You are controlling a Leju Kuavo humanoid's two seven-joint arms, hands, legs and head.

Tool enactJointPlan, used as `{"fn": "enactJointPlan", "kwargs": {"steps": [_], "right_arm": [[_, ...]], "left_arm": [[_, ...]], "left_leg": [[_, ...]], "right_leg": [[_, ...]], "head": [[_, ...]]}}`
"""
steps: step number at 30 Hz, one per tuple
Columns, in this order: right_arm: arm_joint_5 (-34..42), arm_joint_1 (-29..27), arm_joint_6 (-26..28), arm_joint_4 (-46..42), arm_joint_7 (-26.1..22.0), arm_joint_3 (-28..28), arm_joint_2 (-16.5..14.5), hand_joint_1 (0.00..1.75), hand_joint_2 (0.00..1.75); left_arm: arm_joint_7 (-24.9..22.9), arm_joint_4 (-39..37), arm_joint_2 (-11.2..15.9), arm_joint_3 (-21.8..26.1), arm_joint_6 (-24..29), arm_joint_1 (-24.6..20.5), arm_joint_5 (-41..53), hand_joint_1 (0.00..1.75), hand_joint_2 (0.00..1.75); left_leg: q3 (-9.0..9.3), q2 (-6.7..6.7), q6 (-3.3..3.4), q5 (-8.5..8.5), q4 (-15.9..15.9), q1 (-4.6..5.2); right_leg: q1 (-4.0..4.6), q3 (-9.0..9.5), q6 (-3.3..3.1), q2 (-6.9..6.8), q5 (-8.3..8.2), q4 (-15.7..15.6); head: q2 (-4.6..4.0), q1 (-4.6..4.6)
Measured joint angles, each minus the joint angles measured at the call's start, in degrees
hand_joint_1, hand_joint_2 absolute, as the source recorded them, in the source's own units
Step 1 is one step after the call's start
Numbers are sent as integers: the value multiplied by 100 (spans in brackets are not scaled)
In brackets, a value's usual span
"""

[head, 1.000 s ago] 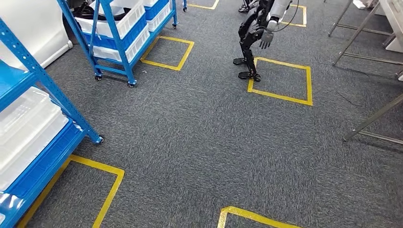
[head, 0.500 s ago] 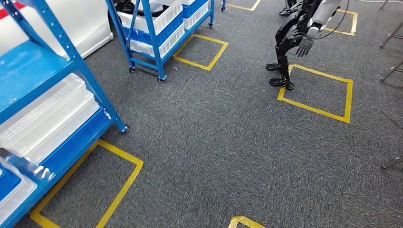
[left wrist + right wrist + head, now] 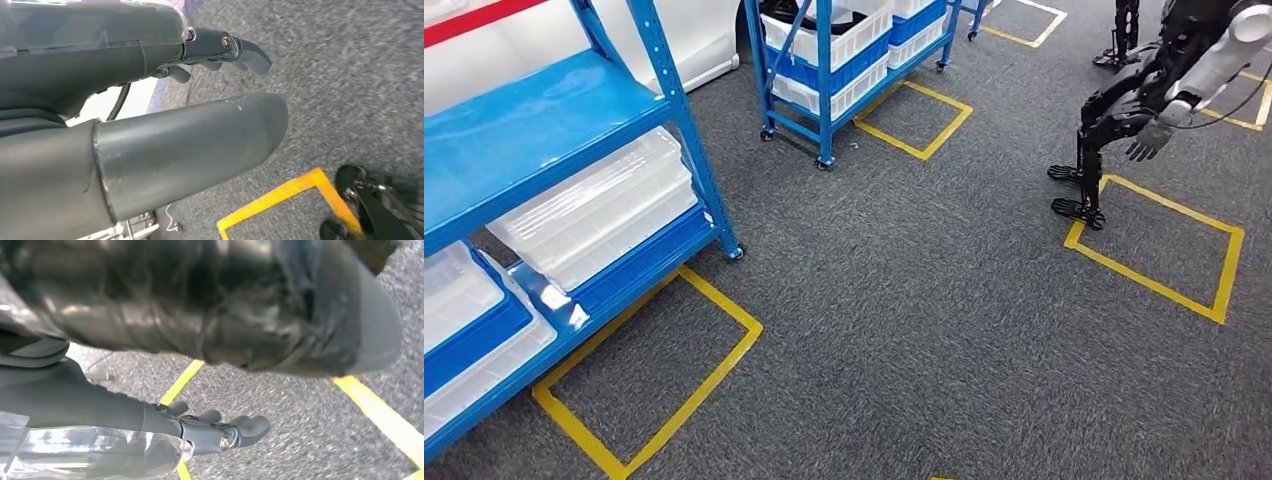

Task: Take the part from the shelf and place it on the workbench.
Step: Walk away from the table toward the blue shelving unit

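Shelf (image 3: pixel 554 130) units, blue with clear bins (image 3: pixel 594 215), fill the head view's upper left; which bin holds the part cannot be told. Left hand (image 3: pixel 165 125) and right hand (image 3: pixel 200 427) hang empty over grey carpet (image 3: pixel 904 330), fingers loosely extended.

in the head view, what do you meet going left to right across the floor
Near blue shelf holding clear bins → yellow tape square at its foot → far blue shelf on wheels → smaller yellow square → another humanoid robot → large yellow square beside its feet.
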State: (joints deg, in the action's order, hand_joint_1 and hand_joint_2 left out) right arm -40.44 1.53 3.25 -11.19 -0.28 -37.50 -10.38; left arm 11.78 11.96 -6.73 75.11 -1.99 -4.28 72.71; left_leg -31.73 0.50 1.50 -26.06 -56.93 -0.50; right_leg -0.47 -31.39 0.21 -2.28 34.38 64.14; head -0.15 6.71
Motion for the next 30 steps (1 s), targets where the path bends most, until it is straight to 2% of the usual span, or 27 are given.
{"fn": "enactJointPlan", "kwargs": {"steps": [1,2,3,4,5,6,8,9,10,12,13,14,16,18,19,20,21,23,25,27,28,30], "right_arm": [[0,-10,-1,0,-1,-1,0,0,0],[0,-19,-1,0,-1,-1,0,0,0],[0,-27,-2,0,0,-1,0,0,0],[0,-33,-2,0,0,-1,0,0,0],[-2,-38,-2,0,0,-1,0,0,0],[-5,-43,-3,0,0,-1,0,0,0],[-16,-55,-10,1,1,-1,0,0,0],[-25,-56,-14,2,2,-1,0,0,0],[-36,-52,-17,2,2,-2,0,0,0],[-61,-35,-20,2,0,-3,-1,0,0],[-72,-30,-26,1,-1,-4,-2,0,0],[-78,-31,-34,1,-2,-5,-4,0,0],[-69,-46,-53,1,-1,-13,-8,0,0],[-25,-67,-61,2,7,-39,-9,0,0],[0,-73,-62,2,14,-58,-9,0,0],[22,-74,-61,2,22,-76,-9,0,0],[35,-71,-63,2,37,-91,-10,0,0],[58,-67,-86,3,104,-132,-15,0,0],[89,-52,-126,4,187,-174,-20,0,0],[106,-16,-158,3,221,-189,-23,0,0],[106,-2,-169,3,222,-191,-24,0,0],[106,-4,-172,2,215,-205,-24,0,0]], "left_arm": [[0,0,0,0,0,-7,1,0,0],[0,0,0,-1,0,-12,1,0,0],[0,0,0,-1,0,-13,1,0,0],[0,0,0,-1,0,-12,1,0,0],[0,0,0,-1,0,-11,1,0,0],[0,0,-1,-1,0,-9,1,0,0],[0,0,-4,-1,1,-15,1,0,0],[0,0,-6,-1,3,-18,1,0,0],[0,0,-7,-1,7,-15,1,0,0],[0,0,-7,-1,16,0,1,0,0],[0,0,-9,-1,22,10,1,0,0],[0,0,-10,-1,27,11,-3,0,0],[-2,0,-7,36,81,-7,-206,0,0],[-9,0,1,217,169,-41,-706,0,0],[-11,0,2,368,198,-54,-955,0,0],[-9,0,2,516,213,-58,-1120,0,0],[4,0,2,640,217,-56,-1207,0,0],[90,2,-24,770,221,-63,-1217,0,0],[213,12,-95,827,247,-87,-1183,0,0],[285,27,-159,866,270,-92,-1158,0,0],[298,35,-180,874,264,-89,-1147,0,0],[302,45,-212,880,232,-92,-1131,0,0]], "left_leg": [[-11,-60,18,6,-2,-2],[-20,-129,26,8,-6,-2],[-23,-206,29,7,-12,-1],[-21,-290,27,5,-20,0],[-13,-376,20,0,-30,-2],[-7,-462,7,-10,-45,-5],[-30,-609,-45,-29,-88,-3],[-54,-668,-78,-30,-106,-5],[-78,-728,-115,-22,-108,-8],[-106,-842,-184,3,-86,-23],[-124,-798,-212,-19,-112,-22],[-173,-688,-235,-90,-212,-17],[-440,-341,-273,-417,-798,-8],[-772,-162,-299,-693,-1493,-10],[-824,-123,-302,-685,-1608,-11],[-762,-91,-299,-574,-1502,-12],[-597,-42,-290,-393,-1201,-12],[-209,205,-240,-119,-469,21],[-56,337,-159,-62,-143,69],[-64,214,-78,-46,-113,76],[-51,156,-37,-33,-88,64],[-23,60,42,-1,-41,36]], "right_leg": [[-6,-197,8,129,187,386],[-13,-392,15,190,324,756],[-20,-525,21,210,352,982],[-27,-570,23,219,264,1011],[-35,-505,20,235,69,810],[-48,-356,12,299,-188,427],[-65,-84,-7,546,-488,-249],[-66,-21,-15,637,-531,-422],[-55,-10,-26,665,-508,-456],[-50,1,-69,544,-526,-487],[-57,18,-104,475,-540,-514],[-69,32,-134,404,-555,-545],[-65,49,-183,241,-566,-580],[-46,49,-208,56,-549,-575],[-40,54,-213,-33,-537,-570],[-38,63,-213,-112,-524,-566],[-38,79,-206,-181,-510,-563],[-18,116,-166,-306,-471,-554],[11,148,-107,-421,-441,-552],[17,185,-46,-511,-423,-563],[5,191,-14,-440,-376,-525],[-19,72,35,-132,-136,-202]], "head": [[0,1],[-1,0],[-1,0],[-1,0],[-1,0],[0,1],[0,0],[0,0],[0,0],[0,0],[0,-1],[0,-3],[0,-6],[0,-5],[0,-5],[-1,-5],[-1,-5],[-1,-4],[0,-2],[0,-2],[0,-1],[0,0]]}}
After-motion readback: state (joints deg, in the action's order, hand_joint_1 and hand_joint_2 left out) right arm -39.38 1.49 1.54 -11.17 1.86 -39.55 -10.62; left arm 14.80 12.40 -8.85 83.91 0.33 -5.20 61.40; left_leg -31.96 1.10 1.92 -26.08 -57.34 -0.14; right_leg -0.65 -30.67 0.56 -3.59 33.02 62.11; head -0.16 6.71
